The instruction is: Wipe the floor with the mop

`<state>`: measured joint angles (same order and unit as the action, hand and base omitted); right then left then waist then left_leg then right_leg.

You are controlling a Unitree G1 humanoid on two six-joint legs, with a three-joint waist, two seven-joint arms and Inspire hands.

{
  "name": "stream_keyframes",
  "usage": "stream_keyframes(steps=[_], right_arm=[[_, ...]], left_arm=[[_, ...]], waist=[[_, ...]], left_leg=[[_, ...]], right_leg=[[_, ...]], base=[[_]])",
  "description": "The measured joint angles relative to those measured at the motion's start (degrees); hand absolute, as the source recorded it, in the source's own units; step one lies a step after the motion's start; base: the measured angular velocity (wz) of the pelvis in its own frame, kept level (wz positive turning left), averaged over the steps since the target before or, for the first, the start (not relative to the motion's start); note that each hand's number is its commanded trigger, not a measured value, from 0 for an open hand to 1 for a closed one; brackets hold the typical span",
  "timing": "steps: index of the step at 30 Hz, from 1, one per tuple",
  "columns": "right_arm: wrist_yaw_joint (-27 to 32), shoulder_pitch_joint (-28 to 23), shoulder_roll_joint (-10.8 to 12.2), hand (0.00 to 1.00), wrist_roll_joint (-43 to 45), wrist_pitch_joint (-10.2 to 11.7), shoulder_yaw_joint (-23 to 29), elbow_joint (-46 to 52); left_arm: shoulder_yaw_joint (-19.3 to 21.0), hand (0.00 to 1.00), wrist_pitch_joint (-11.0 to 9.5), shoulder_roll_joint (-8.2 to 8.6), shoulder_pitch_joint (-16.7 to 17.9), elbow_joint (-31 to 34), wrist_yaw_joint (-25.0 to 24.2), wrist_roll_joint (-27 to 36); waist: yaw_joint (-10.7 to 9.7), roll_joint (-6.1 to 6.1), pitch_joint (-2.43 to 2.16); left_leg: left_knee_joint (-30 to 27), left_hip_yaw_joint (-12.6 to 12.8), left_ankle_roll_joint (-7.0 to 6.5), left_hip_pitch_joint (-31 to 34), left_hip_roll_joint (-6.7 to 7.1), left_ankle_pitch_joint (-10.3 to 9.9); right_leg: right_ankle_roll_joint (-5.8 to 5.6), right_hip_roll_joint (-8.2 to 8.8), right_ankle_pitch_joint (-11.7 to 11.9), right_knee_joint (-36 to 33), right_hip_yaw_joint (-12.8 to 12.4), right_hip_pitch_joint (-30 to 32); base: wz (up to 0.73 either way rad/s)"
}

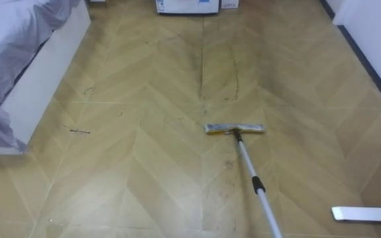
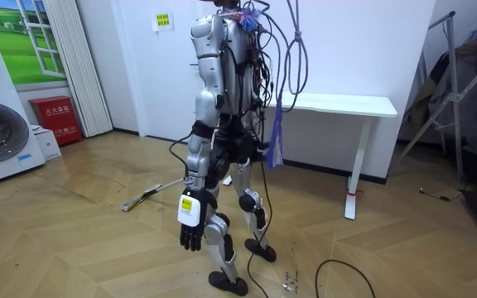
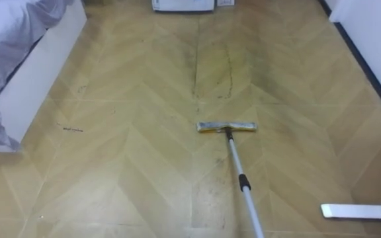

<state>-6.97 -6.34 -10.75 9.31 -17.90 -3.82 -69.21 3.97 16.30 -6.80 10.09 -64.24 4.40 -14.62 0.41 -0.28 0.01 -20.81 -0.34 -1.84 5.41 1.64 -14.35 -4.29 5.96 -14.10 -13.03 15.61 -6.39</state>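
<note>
A flat mop head [image 1: 234, 128] with a yellow edge lies on the wooden herringbone floor, just right of the middle. Its silver pole [image 1: 255, 186], with a dark collar, slants down to the lower right edge of the view. In the room view the mop [image 2: 143, 196] lies on the floor towards the room view's left, and its pole runs back behind the robot's near arm. I stand upright in the open floor, facing the mop. My left hand [image 2: 190, 237] hangs at my side with relaxed fingers and holds nothing.
A bed [image 1: 35, 79] with a white frame and grey sheet stands at the left. A wall with a dark skirting [image 1: 369, 63] runs along the right. A white table foot [image 1: 366, 213] lies at the lower right. Dark marks [image 1: 217, 73] streak the floor beyond the mop.
</note>
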Motion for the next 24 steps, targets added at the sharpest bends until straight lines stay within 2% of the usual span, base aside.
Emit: stream_keyframes(steps=[2,4,8,11,14,16,18,20,21,22,23,24], right_arm=[[0.2,0.9,0.0,1.00,-0.5,-0.4,0.0,-1.1],[0.7,1.4,0.0,1.00,-0.6,-0.4,-0.1,-1.5],[2.6,2.6,0.1,1.00,-1.0,-0.5,0.0,-2.0],[4.4,2.8,0.5,1.00,-1.4,-0.5,0.0,-2.4],[5.5,3.0,0.5,1.00,-3.4,-0.5,-0.5,-2.6],[6.2,3.0,0.5,1.00,-4.4,-0.5,-0.6,-3.0],[7.0,2.9,0.5,1.00,-6.8,-0.4,-1.8,-4.3],[8.0,2.7,0.7,1.00,-9.8,-0.4,-2.9,-4.8],[8.4,2.8,0.9,1.00,-10.4,-0.2,-2.9,-4.9],[9.1,3.7,1.1,1.00,-11.0,0.5,-2.8,-5.9],[9.7,5.4,1.2,1.00,-11.1,1.4,-2.4,-8.1],[10.0,6.6,1.2,1.00,-11.1,1.8,-2.0,-9.1]], left_arm=[[-1.3,0.00,-0.1,0.13,-0.7,-0.4,0.0,0.0],[-2.5,0.00,-0.2,0.32,-1.8,-0.4,0.0,0.0],[-4.2,0.00,-0.3,0.63,-3.7,-1.3,0.0,1.5],[-4.3,0.00,-0.4,0.75,-5.0,-2.3,0.5,1.5],[-4.3,0.00,-0.5,0.76,-5.8,-2.6,1.2,1.5],[-4.3,0.00,-0.5,0.77,-6.0,-2.8,1.5,1.5],[-4.8,0.00,-0.5,0.76,-6.0,-3.5,1.7,2.3],[-5.1,0.00,-0.5,0.66,-6.3,-3.9,1.8,4.5],[-5.7,0.00,-0.6,0.60,-6.5,-4.0,2.0,5.5],[-7.1,0.00,-0.9,0.52,-6.6,-4.0,2.5,8.2],[-7.9,0.00,-1.3,0.58,-6.9,-4.8,2.7,10.2],[-8.4,0.00,-1.4,0.59,-7.0,-5.2,2.8,10.8]], waist=[[-0.1,0.19,0.01],[-0.1,0.26,-0.17],[-0.1,0.96,-0.01],[0.0,1.24,0.25],[0.1,1.18,0.48],[0.2,1.10,0.74],[0.2,1.12,0.89],[1.0,1.47,0.91],[1.6,1.45,0.89],[2.2,1.32,0.78],[3.1,1.31,0.75],[3.5,1.36,0.72]], left_leg=[[-0.6,-0.1,0.03,1.6,-0.15,0.0],[-1.3,-0.2,0.04,3.5,-0.23,0.0],[-3.8,-0.3,0.03,9.0,-0.67,0.1],[-5.7,-0.1,0.03,13.3,-0.93,0.1],[-8.3,0.1,0.08,19.4,-0.79,0.0],[-10.2,-0.1,0.39,23.0,-1.00,-0.1],[-13.3,-1.0,0.88,26.4,-1.04,-0.5],[-18.6,-2.9,1.95,31.9,-0.93,-1.2],[-19.7,-3.1,2.27,33.1,-0.91,-1.3],[-21.7,-3.1,2.72,35.4,-0.93,-1.4],[-24.6,-3.0,3.43,37.5,-1.18,-1.2],[-27.3,-2.6,4.02,39.1,-1.68,-0.8]], right_leg=[[0.16,-0.08,-0.1,-0.7,0.0,1.7],[0.35,-0.12,-0.2,-1.3,0.0,3.7],[0.75,-0.14,-0.5,-4.4,-0.2,9.8],[1.42,0.03,-1.4,-8.8,-1.4,15.5],[2.04,1.04,-3.4,-15.0,-1.5,23.0],[2.49,1.12,-4.3,-17.9,-1.7,26.9],[3.42,1.10,-5.7,-21.5,-2.1,30.5],[5.18,0.78,-7.9,-27.9,-3.1,36.3],[5.69,0.68,-8.7,-29.3,-3.3,37.6],[6.20,0.62,-10.4,-31.4,-3.8,39.7],[6.94,0.72,-12.2,-34.1,-4.0,41.7],[7.49,0.79,-13.0,-35.5,-4.2,42.6]], base=[[0.05],[0.02],[-0.03],[-0.05],[-0.01],[0.02],[0.14],[0.22],[0.16],[0.10],[0.07],[-0.21]])
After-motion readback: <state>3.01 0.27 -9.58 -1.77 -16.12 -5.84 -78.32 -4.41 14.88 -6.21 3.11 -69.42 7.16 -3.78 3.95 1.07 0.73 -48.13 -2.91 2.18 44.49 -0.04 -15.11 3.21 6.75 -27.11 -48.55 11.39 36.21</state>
